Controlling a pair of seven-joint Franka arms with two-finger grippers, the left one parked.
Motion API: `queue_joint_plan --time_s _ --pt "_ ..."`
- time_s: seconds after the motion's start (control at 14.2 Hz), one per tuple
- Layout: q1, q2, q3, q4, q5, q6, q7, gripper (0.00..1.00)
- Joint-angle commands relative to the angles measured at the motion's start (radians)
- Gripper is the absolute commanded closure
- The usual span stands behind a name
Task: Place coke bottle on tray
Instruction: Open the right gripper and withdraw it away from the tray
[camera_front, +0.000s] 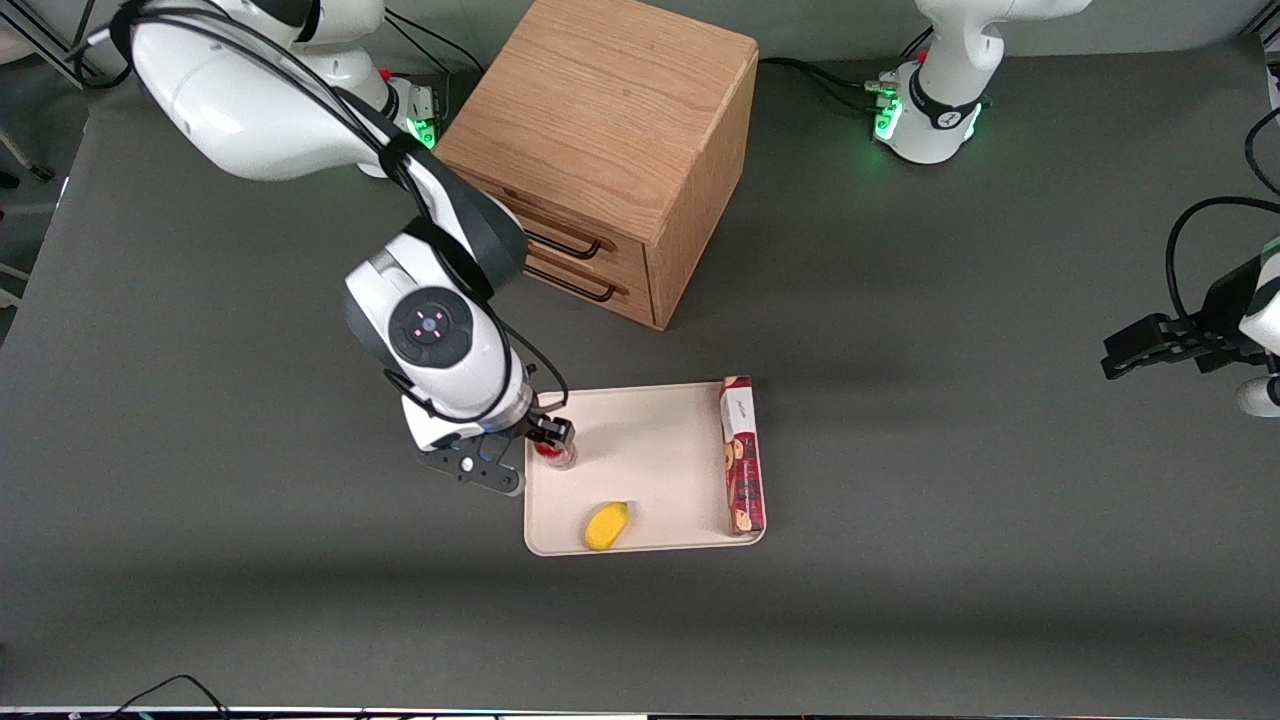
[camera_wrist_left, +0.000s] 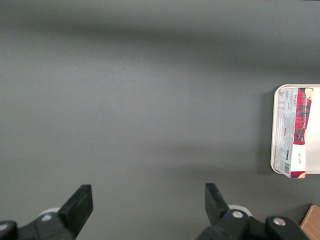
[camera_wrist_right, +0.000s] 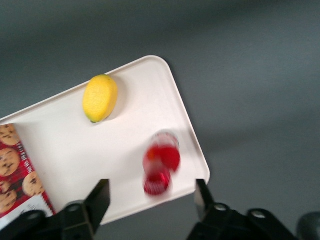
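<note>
The coke bottle (camera_front: 556, 455), tiny with a red cap and label, stands on the cream-white tray (camera_front: 660, 440) close to the rim at the working arm's end. In the right wrist view the bottle (camera_wrist_right: 160, 169) looks blurred and sits on the tray (camera_wrist_right: 65, 160) near its corner. My right gripper (camera_front: 543, 437) hangs just above the bottle. Its fingers are spread wide, one on each side of the bottle's cap, and do not touch it; the gripper also shows in the right wrist view (camera_wrist_right: 151, 189).
A yellow fruit (camera_front: 606, 525) lies on the tray nearer the front camera. A long red biscuit box (camera_front: 742, 455) lies along the tray's edge toward the parked arm. The wooden drawer cabinet (camera_front: 610, 140) stands farther from the camera than the tray.
</note>
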Motion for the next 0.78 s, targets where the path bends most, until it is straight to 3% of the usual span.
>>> queue_joint_plan --time_s 0.0,0.28,0.56,0.71 --pt "-0.044 -0.135 0.034 0.033 -0.001 -0.154 -0.125 0.00" --pt "-0.117 -0.361 -0.033 0.025 0.095 -0.387 -0.453 0.00" --pt "-0.114 -0.632 -0.396 -0.125 0.365 -0.452 -0.818 0.00" --pt "-0.111 -0.755 -0.541 -0.296 0.425 -0.391 -0.949 0.00"
